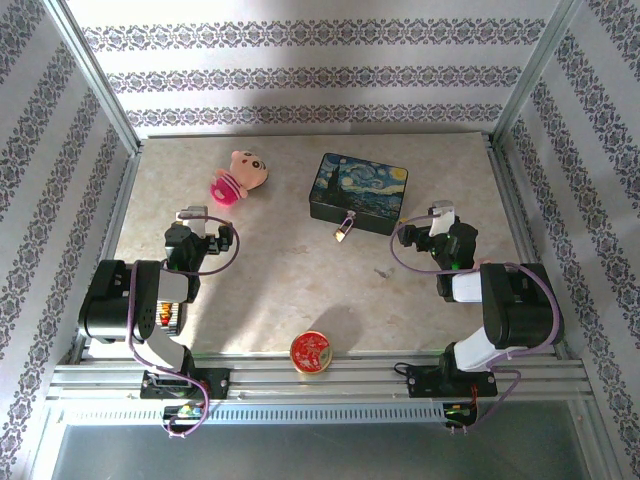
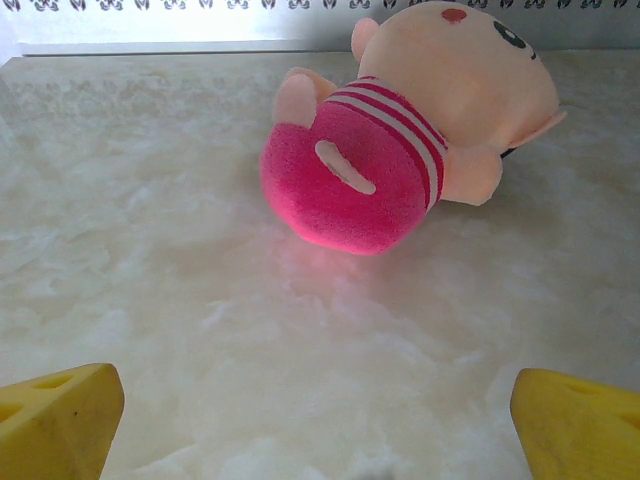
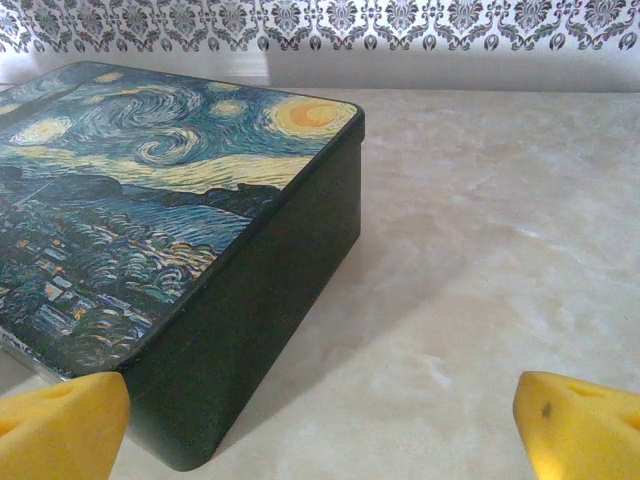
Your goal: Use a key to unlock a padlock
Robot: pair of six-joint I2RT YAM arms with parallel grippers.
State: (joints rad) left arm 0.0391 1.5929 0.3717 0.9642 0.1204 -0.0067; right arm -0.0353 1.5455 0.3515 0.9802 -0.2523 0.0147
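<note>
The padlock [image 1: 344,232] is seen from above as a tiny brass-coloured piece with a silvery part, lying against the near side of the painted box [image 1: 360,192], about at the middle of that side; whether it is hooked to the box or merely rests on the table [image 1: 270,290] cannot be told, and no key can be made out at this size. The box is set in the far middle of the table, its lid printed with a swirling blue and yellow night sky. To its left, well apart, a plush toy [image 1: 238,177] in a pink striped outfit is laid on its side. A round red-gold tin [image 1: 312,352] is placed at the near edge, between the two arm bases.

The right gripper [image 1: 441,211] is held just to the right of the box, pointed past its right end, with its yellow fingers [image 3: 575,425] spread wide apart and nothing between them. The left gripper [image 1: 192,213] is held near the plush toy, on its near side, its fingers [image 2: 60,420] likewise spread wide and nothing grasped
</note>
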